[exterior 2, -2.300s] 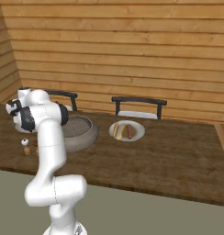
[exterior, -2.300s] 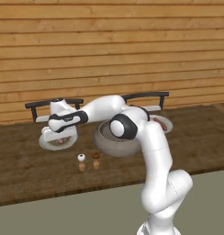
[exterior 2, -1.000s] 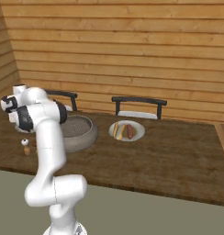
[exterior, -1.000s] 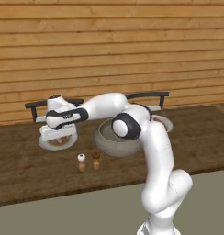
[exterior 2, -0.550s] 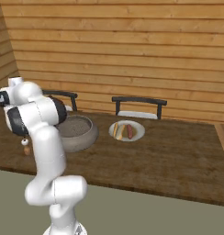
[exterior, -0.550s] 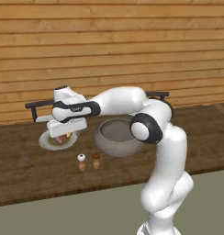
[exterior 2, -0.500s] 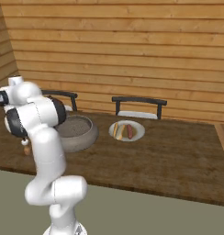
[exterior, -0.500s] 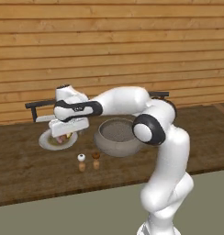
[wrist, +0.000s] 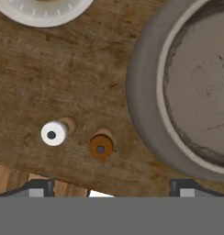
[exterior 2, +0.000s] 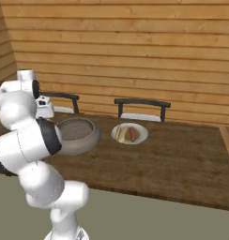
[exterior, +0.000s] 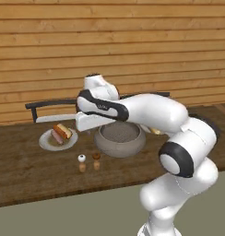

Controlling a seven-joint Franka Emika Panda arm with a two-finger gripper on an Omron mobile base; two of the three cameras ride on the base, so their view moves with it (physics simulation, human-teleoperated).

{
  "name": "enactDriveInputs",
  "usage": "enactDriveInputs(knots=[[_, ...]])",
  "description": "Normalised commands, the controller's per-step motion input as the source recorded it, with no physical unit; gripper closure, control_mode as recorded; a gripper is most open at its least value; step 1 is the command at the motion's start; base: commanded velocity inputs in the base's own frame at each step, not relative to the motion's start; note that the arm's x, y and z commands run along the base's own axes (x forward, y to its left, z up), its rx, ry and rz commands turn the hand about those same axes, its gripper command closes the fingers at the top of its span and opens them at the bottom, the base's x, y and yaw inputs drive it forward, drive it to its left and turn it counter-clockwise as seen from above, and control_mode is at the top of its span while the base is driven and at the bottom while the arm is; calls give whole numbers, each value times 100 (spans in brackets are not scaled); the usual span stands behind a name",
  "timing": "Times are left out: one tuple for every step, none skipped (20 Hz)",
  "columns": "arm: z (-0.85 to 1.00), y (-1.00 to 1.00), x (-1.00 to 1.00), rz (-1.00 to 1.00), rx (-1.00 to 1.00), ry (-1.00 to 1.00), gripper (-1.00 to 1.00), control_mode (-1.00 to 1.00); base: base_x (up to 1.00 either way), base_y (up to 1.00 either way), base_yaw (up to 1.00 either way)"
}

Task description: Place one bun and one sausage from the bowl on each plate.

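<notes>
The grey bowl stands mid-table, and its speckled inside looks bare. On the left plate lie a bun and a sausage. The right plate also carries a bun and a sausage. My gripper hangs open and holds nothing. It is above the table between the left plate and the bowl, over the bowl's near-left rim.
A white-topped shaker and a brown-topped shaker stand just in front of the bowl, under my hand. Two chairs sit behind the table, against the wooden wall. The table's front edge is close below the shakers.
My arm has swung right, from over the left plate to the gap beside the bowl. The bun and sausage on that plate are uncovered. The jaws stayed open.
</notes>
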Motion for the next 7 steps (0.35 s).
enactDriveInputs(knots=[[74, -100, -54, 0, 3, 0, -100, -100, 0, 0, 0], [67, -100, -65, 0, 2, -4, -100, -100, 0, 0, 0], [68, -100, -76, 0, 3, -5, -100, -100, 0, 0, 0], [69, -100, -80, 0, 5, -4, -100, -100, 0, 0, 0], [66, -100, -76, 0, 5, -3, -100, -100, 0, 0, 0], [71, -100, -74, 0, 5, -2, -100, -100, 0, 0, 0], [71, -100, -70, 0, 5, 0, -100, -100, 0, 0, 0]])
